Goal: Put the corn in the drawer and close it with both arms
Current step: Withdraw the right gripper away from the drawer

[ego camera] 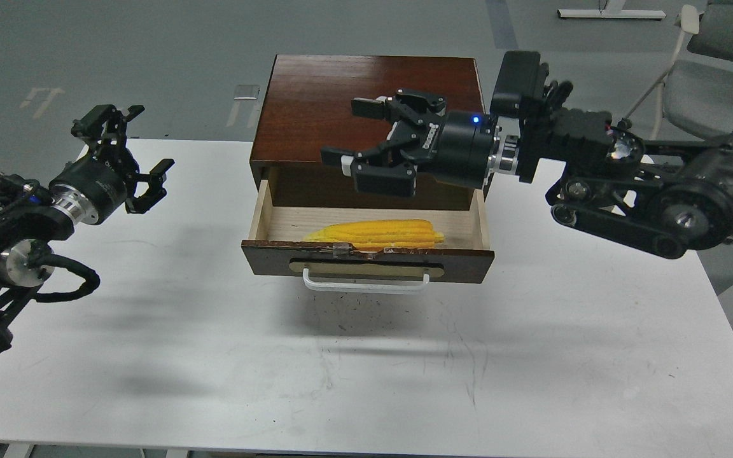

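The yellow corn (379,233) lies inside the open drawer (366,261), along its front wall, tip pointing left. The drawer stands pulled out of the dark brown cabinet (369,108), its white bar handle (365,284) facing me. My right gripper (354,133) is open and empty, raised above the drawer's back and in front of the cabinet top. My left gripper (128,156) is open and empty, held above the table to the left of the cabinet, well apart from the drawer.
The white table (366,375) carries the cabinet at its far middle. A grey wheeled chair (710,76) stands on the floor at the back right. The table's right edge runs close to my right arm.
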{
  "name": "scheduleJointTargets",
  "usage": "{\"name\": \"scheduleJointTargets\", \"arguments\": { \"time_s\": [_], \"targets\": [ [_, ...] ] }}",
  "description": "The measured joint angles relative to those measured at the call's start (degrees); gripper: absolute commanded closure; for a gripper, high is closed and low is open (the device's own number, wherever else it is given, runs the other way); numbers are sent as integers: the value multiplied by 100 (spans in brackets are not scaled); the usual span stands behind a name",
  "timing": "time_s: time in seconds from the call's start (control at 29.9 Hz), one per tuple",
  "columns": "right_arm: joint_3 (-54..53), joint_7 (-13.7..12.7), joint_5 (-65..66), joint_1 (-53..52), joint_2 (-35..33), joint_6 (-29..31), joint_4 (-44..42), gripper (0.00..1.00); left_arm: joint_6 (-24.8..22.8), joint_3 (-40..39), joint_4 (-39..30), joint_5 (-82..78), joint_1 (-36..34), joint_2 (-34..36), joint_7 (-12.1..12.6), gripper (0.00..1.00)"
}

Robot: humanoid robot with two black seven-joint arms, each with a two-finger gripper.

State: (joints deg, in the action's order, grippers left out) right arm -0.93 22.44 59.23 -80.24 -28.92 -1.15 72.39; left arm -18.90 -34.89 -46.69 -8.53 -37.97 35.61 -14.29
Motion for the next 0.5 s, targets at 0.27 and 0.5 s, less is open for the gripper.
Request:
{"name": "scheduleJointTargets", "arguments": {
  "time_s": [0.27, 0.5],
  "targets": [
    [-761, -1801, -4770, 551, -638, 2159, -1524, 1, 395, -4, 11, -11, -58, 211, -10, 2],
    [-1173, -2132, -7152, 1762, -982, 2571, -2113, 2, 422, 49, -146, -807, -191, 703, -326, 2]
  ]
}}
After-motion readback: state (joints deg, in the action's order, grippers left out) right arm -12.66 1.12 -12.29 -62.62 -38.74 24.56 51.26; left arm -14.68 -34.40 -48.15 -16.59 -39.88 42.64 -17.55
